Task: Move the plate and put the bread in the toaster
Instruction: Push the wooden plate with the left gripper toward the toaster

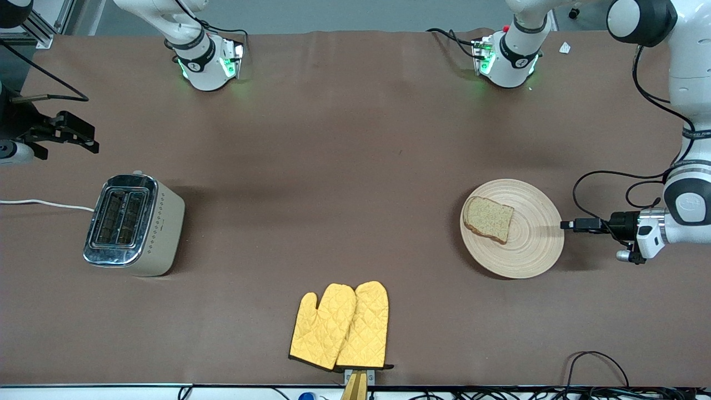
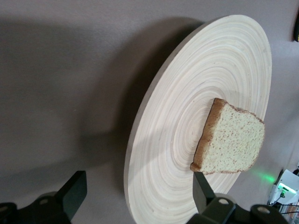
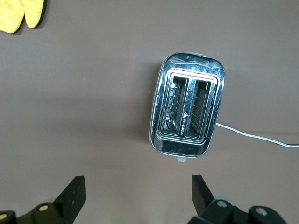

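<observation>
front view: high camera, it faces both arm bases and sees the whole table (image 1: 355,166).
left wrist view: low and near, it looks along the plate (image 2: 187,140) with the bread (image 2: 231,142).
right wrist view: looks straight down on the toaster (image 3: 187,109).
shared: front view also shows plate, bread and toaster.

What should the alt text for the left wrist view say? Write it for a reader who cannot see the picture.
A slice of bread lies on a round wooden plate on a brown table, seen from the left gripper, whose open jaws frame the plate's near rim without touching it. The plate holds nothing else.
</observation>
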`<state>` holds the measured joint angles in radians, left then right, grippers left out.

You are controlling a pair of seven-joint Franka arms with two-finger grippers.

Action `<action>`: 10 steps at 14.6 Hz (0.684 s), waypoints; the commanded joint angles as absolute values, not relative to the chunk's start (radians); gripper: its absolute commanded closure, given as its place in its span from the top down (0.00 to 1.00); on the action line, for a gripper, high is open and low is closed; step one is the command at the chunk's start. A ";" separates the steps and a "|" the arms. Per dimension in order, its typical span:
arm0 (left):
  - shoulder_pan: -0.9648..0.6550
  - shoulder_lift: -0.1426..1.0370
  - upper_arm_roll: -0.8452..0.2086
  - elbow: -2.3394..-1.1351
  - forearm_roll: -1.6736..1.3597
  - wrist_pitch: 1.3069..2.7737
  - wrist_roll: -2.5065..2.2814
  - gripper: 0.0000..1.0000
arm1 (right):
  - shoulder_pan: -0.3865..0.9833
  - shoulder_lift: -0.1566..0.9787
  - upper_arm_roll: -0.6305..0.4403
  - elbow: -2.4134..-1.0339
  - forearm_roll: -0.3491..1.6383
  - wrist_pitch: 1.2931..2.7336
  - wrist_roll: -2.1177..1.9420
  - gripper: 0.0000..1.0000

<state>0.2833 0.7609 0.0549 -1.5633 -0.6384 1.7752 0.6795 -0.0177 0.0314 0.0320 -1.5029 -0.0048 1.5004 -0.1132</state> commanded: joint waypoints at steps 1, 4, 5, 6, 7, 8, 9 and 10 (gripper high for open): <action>0.276 0.796 0.052 -1.540 -0.679 1.779 0.721 0.99 | -0.017 0.012 0.034 -1.514 -0.009 1.493 -0.120 1.00; 0.276 0.805 0.051 -1.540 -0.693 1.779 0.742 0.66 | -0.015 0.012 0.034 -1.514 -0.009 1.493 -0.120 1.00; 0.276 0.807 0.052 -1.540 -0.692 1.779 0.756 0.50 | -0.015 0.012 0.034 -1.513 -0.009 1.494 -0.120 1.00; 0.276 0.807 0.051 -1.542 -0.693 1.779 0.770 0.35 | -0.017 0.014 0.034 -1.513 -0.009 1.494 -0.120 1.00; 0.276 0.807 0.051 -1.542 -0.696 1.779 0.778 0.23 | -0.017 0.012 0.034 -1.513 -0.009 1.494 -0.120 1.00; 0.276 0.805 0.051 -1.542 -0.706 1.778 0.787 0.12 | -0.017 0.012 0.034 -1.513 -0.009 1.494 -0.120 1.00; 0.276 0.805 0.051 -1.542 -0.710 1.778 0.798 0.01 | -0.015 0.012 0.034 -1.513 -0.009 1.494 -0.120 1.00; 0.276 0.807 0.049 -1.543 -0.713 1.778 0.823 0.00 | -0.015 0.012 0.034 -1.513 -0.009 1.496 -0.120 1.00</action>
<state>0.2754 0.7977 0.0508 -1.5569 -0.6905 1.7789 0.7803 -0.0176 0.0314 0.0320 -1.5029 -0.0048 1.4998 -0.1132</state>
